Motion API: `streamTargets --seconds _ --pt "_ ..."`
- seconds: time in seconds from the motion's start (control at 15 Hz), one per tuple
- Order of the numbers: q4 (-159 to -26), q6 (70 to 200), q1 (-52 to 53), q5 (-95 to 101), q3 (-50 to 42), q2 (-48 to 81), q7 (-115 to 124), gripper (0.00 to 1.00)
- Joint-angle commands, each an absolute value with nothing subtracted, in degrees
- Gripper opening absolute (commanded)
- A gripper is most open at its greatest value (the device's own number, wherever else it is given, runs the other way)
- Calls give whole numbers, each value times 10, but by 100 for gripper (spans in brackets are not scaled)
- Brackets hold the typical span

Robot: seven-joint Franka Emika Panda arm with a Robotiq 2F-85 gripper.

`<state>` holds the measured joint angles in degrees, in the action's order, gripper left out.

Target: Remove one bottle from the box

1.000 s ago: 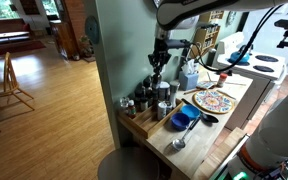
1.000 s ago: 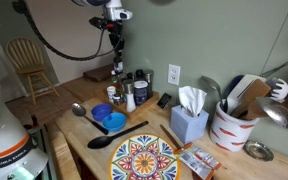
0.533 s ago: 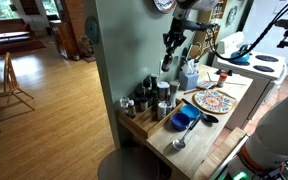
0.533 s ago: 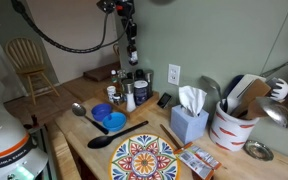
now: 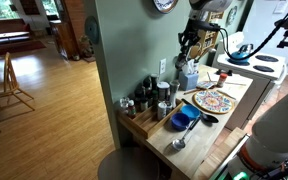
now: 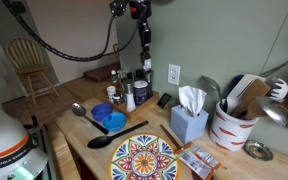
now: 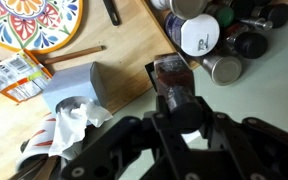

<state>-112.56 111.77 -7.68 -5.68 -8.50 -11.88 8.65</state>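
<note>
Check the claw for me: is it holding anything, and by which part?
Yes: a small dark bottle, pinched near its top end by the claw, as far as the wrist view shows.

- Daylight from the windows (image 5: pixel 14 8) brightens the wood floor in an exterior view.
- In the wrist view the pincer (image 7: pixel 174 97) is dark and blurred, and the tabletop (image 7: pixel 124 60) is unevenly lit.

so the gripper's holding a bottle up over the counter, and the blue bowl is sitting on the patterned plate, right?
Not quite. The gripper does hold a bottle up over the counter, but the blue bowl sits on the counter beside the patterned plate, not on it. The exterior view shows them apart, with a black spoon lying between.
</note>
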Motion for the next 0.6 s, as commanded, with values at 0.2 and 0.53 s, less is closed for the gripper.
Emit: streamTargets --seconds 0.2,0.53 --pt "-1124 1116 -79 -58 -83 -118 86 32" --pt "-1125 1141 -82 -19 -75 -73 117 8"
